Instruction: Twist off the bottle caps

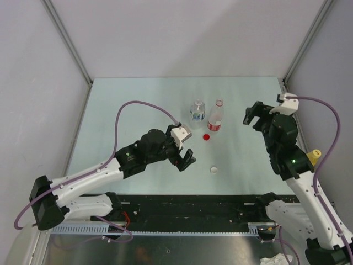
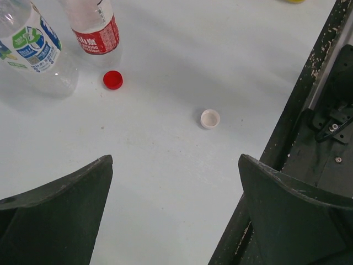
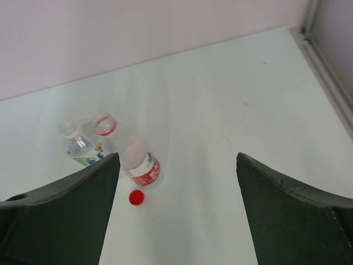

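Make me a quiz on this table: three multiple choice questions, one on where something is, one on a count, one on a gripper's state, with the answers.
1. Where is the red cap?
A) on the table beside the red-label bottle
B) screwed onto that bottle
C) at the far edge

2. How many loose caps lie in view?
A) one
B) two
C) four

3. How is the left gripper?
A) shut on a bottle
B) shut on a cap
C) open, empty

Answers:
1 A: it lies by the bottle's base, and the neck is bare.
2 B: the red one and the white cap.
3 C: its fingers stand wide apart with nothing between them.
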